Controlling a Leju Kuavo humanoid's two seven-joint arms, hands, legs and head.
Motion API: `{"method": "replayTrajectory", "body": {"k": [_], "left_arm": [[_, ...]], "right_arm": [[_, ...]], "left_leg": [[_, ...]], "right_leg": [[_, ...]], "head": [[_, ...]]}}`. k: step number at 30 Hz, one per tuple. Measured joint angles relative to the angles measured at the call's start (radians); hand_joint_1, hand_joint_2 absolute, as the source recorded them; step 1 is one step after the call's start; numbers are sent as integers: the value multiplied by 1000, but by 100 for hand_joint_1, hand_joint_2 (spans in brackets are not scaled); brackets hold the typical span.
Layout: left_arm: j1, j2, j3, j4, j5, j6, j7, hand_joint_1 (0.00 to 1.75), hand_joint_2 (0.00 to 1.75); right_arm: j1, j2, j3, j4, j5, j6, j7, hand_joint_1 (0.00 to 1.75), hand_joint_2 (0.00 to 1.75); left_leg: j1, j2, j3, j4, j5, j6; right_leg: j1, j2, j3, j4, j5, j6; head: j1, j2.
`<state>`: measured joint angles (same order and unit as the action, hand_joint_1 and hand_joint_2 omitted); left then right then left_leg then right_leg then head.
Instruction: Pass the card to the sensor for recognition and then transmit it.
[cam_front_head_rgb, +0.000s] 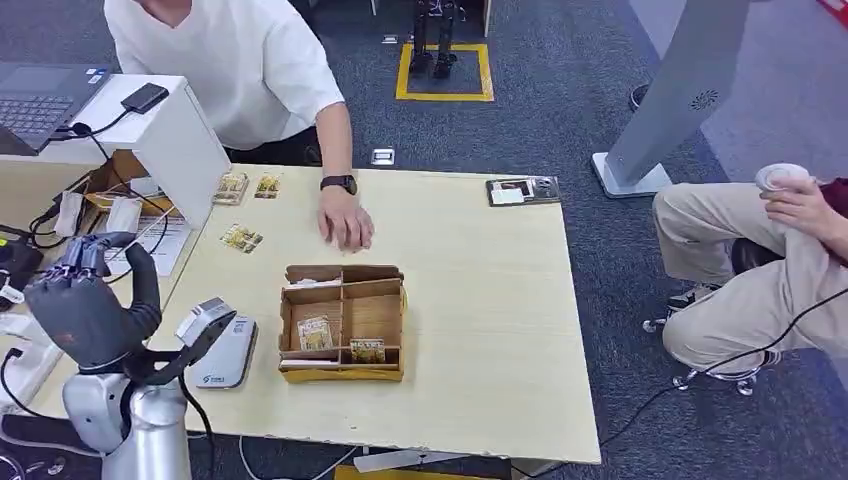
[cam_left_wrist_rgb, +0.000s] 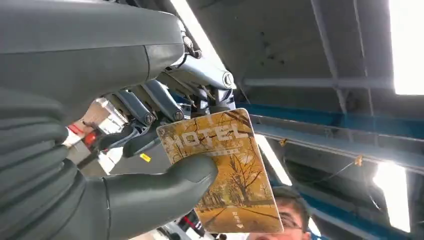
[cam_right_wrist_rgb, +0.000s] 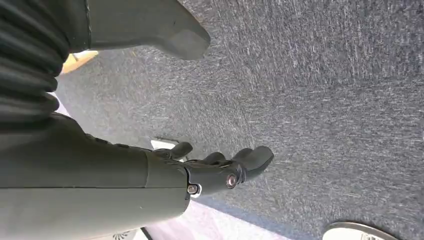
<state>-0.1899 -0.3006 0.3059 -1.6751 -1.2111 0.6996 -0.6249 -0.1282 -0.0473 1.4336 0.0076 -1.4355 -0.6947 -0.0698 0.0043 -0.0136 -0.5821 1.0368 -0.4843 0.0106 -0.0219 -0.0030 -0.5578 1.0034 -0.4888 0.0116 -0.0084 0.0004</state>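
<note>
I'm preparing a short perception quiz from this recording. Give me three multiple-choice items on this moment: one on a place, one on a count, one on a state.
1. Where does the cardboard organizer sit?
A. on the floor
B. on the wooden table, near its middle
C. on the laptop

2. How many loose cards lie on the table near the person's hand, outside the organizer?
A. three
B. none
C. seven

3. What is the left hand doing?
A. lying flat on the table
B. gripping a cup
C. holding a yellow card printed "HOTEL" between thumb and fingers

Answers:
1 B, the head view shows the box on the tabletop.
2 A, two lie by the white stand, one nearer the organizer.
3 C, the left wrist view shows the thumb pressed on the card's face.
</note>
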Motion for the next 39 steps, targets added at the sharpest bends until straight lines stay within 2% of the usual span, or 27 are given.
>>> {"method": "replayTrajectory", "body": {"k": [4,11,14,22,26,31,39], "left_arm": [[0,0,1,19,-52,0,44,175,175],[0,0,1,19,-52,0,46,175,175],[4,0,31,73,-109,0,130,175,175],[5,0,39,93,-112,0,134,175,175],[10,0,50,105,-123,0,167,175,175],[53,12,57,142,-108,0,229,175,175],[109,19,41,234,-243,0,329,175,175]], "right_arm": [[0,4,0,0,-10,0,0,0,175],[0,4,0,0,-10,0,0,0,175],[1,5,0,0,-24,0,0,0,175],[2,5,0,0,-25,0,0,0,175],[4,5,0,0,-31,0,5,0,175],[9,5,-1,0,-40,0,-3,0,175],[12,5,-1,0,-50,0,-3,0,175]], "left_leg": [[0,0,0,0,0,0],[0,0,0,0,0,0],[0,0,-1,0,0,0],[0,0,-1,0,0,0],[0,0,-1,0,0,0],[0,0,-1,0,0,0],[0,0,-2,0,0,0]], "right_leg": [[0,0,0,0,0,0],[0,0,0,0,0,0],[0,0,0,0,0,0],[0,0,0,0,0,0],[0,0,0,0,0,0],[0,0,-1,0,0,0],[0,0,-1,0,-1,0]], "head": [[0,0],[0,0],[0,0],[0,0],[0,0],[0,0],[0,0]]}}
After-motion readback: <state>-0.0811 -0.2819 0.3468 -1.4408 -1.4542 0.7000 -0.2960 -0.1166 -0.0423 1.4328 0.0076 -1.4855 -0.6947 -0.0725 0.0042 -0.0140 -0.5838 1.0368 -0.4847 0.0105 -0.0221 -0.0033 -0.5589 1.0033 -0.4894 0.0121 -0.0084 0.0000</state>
